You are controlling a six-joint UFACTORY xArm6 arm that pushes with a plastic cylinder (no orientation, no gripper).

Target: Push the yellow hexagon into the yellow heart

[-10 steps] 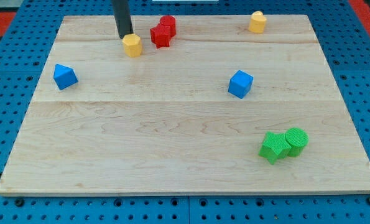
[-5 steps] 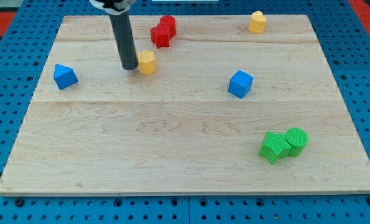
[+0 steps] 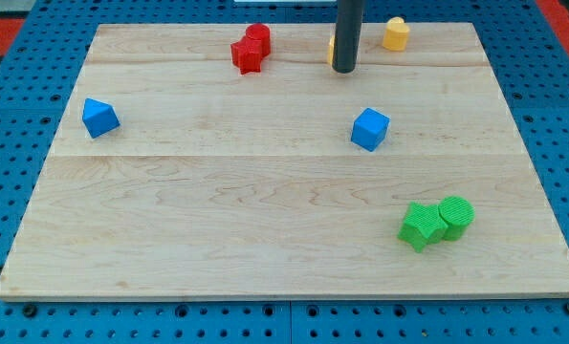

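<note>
My tip [image 3: 344, 69] stands near the view's top, right of the middle of the wooden board [image 3: 265, 220]. The yellow hexagon [image 3: 332, 50] is almost wholly hidden behind the rod; only a thin yellow sliver shows at the rod's left edge. The yellow heart [image 3: 395, 33] sits at the board's top edge, a short way to the upper right of the rod and apart from it. Whether the tip touches the hexagon cannot be told.
Two red blocks [image 3: 251, 48] sit together at the top, left of the rod. A blue block [image 3: 99, 117] lies at the left, a blue cube [image 3: 370, 128] below the rod. A green star-like block [image 3: 418, 225] and a green cylinder [image 3: 455, 215] touch at the lower right.
The rod swept from the upper left to the upper right of the board. The yellow hexagon moved right with it, from beside the red blocks to close by the yellow heart.
</note>
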